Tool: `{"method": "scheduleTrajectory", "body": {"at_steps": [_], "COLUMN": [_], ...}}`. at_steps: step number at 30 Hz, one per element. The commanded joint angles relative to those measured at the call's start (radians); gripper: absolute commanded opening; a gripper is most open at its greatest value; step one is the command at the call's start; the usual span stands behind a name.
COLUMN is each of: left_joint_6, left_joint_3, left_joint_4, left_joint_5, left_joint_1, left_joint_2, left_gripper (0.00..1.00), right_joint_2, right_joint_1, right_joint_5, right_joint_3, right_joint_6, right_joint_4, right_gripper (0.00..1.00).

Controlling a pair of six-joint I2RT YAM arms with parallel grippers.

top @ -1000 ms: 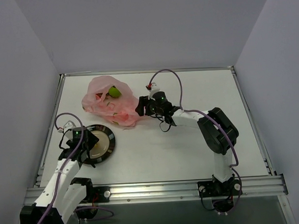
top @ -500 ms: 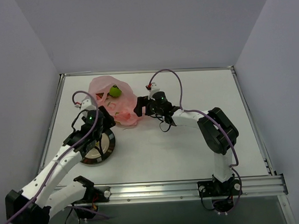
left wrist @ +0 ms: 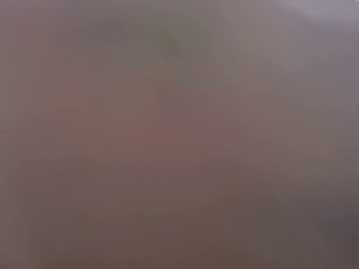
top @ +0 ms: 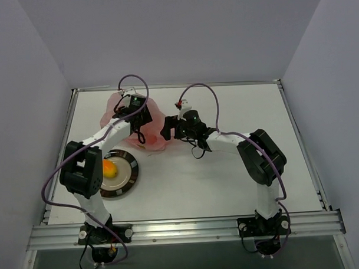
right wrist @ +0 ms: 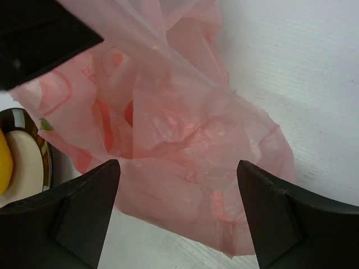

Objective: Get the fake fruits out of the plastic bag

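Observation:
The pink plastic bag [top: 151, 134] lies crumpled at the back left of the table. My left gripper [top: 137, 125] is down on the bag's top; its fingers are hidden, and the left wrist view is only a pinkish-grey blur. The lime-green fruit and the red pieces are hidden. The orange-yellow fruit [top: 110, 170] lies on the round dark-rimmed plate [top: 128, 166]. My right gripper [top: 166, 129] is open at the bag's right edge. In the right wrist view the gripper [right wrist: 178, 174] has its jaws wide apart, with bag film [right wrist: 185, 140] ahead of them and between them.
The plate [right wrist: 44, 159] and the orange-yellow fruit [right wrist: 4, 162] show at the left edge of the right wrist view. White walls close in the table on three sides. A metal rail [top: 183, 229] runs along the near edge.
My left arm has swung from over the plate up and right onto the bag, covering the green fruit. The orange-yellow fruit now shows lying on the plate. The right arm has barely moved.

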State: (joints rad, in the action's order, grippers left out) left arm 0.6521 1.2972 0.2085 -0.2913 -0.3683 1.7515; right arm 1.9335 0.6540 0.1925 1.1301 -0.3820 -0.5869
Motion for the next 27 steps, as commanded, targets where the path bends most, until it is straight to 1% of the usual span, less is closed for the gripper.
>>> {"method": "scheduleTrajectory", "body": {"at_steps": [1, 3, 4, 7, 8, 9, 10, 13, 17, 19, 20, 21, 22, 23, 25, 27], "left_joint_6": [-0.058, -0.088, -0.095, -0.127, -0.137, -0.143, -0.150, -0.164, -0.177, -0.183, -0.193, -0.201, -0.209, -0.229, -0.246, -0.253], "left_joint_3": [0.120, 0.172, 0.188, 0.224, 0.231, 0.238, 0.257, 0.275, 0.313, 0.353, 0.367, 0.394, 0.408, 0.418, 0.448, 0.484], "left_joint_4": [-0.044, -0.055, -0.055, -0.072, -0.090, -0.096, -0.101, -0.138, -0.178, -0.170, -0.161, -0.158, -0.155, -0.165, -0.176, -0.167], "left_joint_5": [0.015, 0.020, 0.027, 0.029, 0.037, 0.062, 0.067, 0.087, 0.109, 0.095, 0.090, 0.086, 0.083, 0.087, 0.121, 0.176], "left_joint_1": [0.054, 0.065, 0.068, 0.075, 0.080, 0.089, 0.094, 0.106, 0.118, 0.127, 0.129, 0.134, 0.138, 0.146, 0.158, 0.178], "left_joint_2": [0.061, 0.110, 0.127, 0.170, 0.181, 0.203, 0.215, 0.256, 0.305, 0.338, 0.345, 0.365, 0.373, 0.382, 0.413, 0.456], "left_gripper": [0.64, 0.70, 0.78, 0.91, 0.99, 0.94, 0.94, 0.94, 0.94, 0.94, 0.94, 0.94, 0.94, 0.94, 0.94, 0.94], "right_joint_2": [-0.045, -0.044, -0.041, -0.030, -0.027, -0.022, -0.012, 0.027, 0.108, 0.152, 0.163, 0.171, 0.185, 0.189, 0.202, 0.208], "right_joint_1": [0.012, 0.013, 0.015, 0.016, 0.018, 0.021, 0.024, 0.029, 0.027, 0.036, 0.038, 0.039, 0.041, 0.042, 0.042, 0.044], "right_joint_5": [0.015, 0.016, 0.016, 0.016, 0.013, 0.012, 0.010, -0.027, -0.031, -0.021, -0.021, -0.021, -0.016, -0.013, 0.001, 0.015], "right_joint_3": [0.011, 0.014, 0.014, 0.020, 0.023, 0.030, 0.037, 0.074, 0.154, 0.195, 0.201, 0.204, 0.206, 0.203, 0.198, 0.191], "right_joint_6": [0.005, 0.005, 0.005, 0.003, 0.002, -0.001, -0.001, -0.008, -0.038, -0.038, -0.037, -0.035, -0.034, -0.035, -0.035, -0.032], "right_joint_4": [-0.028, -0.028, -0.028, -0.025, -0.025, -0.022, -0.018, -0.004, 0.018, 0.027, 0.030, 0.032, 0.030, 0.029, 0.024, 0.018], "right_gripper": [0.81, 0.82, 0.82, 0.86, 0.90, 0.91, 0.95, 1.00, 1.00, 0.99, 0.91, 0.87, 0.80, 0.56, 0.39, 0.32]}}
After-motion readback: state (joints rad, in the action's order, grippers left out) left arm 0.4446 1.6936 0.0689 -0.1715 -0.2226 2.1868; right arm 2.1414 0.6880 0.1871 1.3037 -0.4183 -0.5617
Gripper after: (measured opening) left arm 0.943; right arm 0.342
